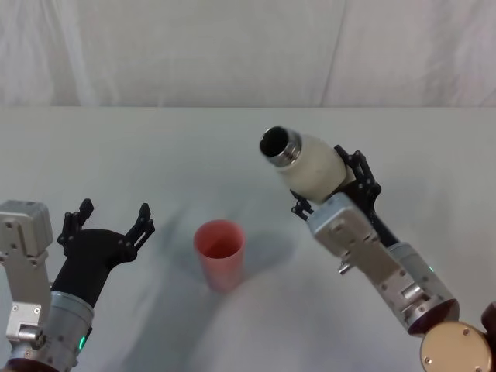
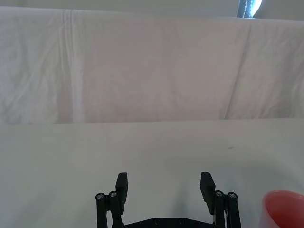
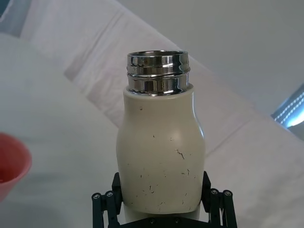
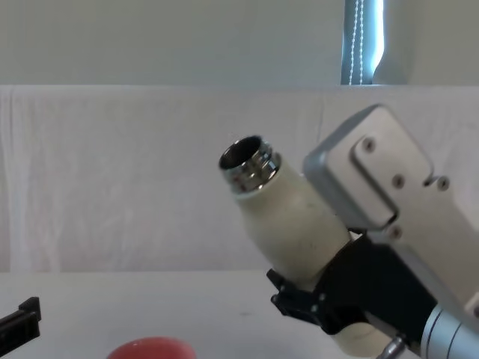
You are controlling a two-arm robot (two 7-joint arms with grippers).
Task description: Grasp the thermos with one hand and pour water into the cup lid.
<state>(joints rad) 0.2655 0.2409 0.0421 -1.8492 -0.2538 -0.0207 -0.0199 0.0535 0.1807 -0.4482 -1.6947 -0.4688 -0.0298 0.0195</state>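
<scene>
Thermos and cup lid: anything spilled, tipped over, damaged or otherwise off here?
Nothing spilled or toppled. The right gripper holds the thermos lifted and tilted, open steel neck toward the upright cup lid, as expected mid-pour. Only oddity: small dark scuffs on the thermos body, seen in the right wrist view. The left gripper rests open beside the cup lid.

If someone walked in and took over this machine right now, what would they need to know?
Right gripper: shut on the thermos, held off the table and tilted, its open steel neck pointing left, toward the cup side.
Left gripper: open, holding nothing, low over the table to the left of the cup lid.
Cup lid: upright on the table, between the two arms, nearer the robot than the thermos mouth.
Done: thermos grasped and lifted.
Left: bring the mouth over the cup lid, tip further, pour. No water stream is visible.
</scene>
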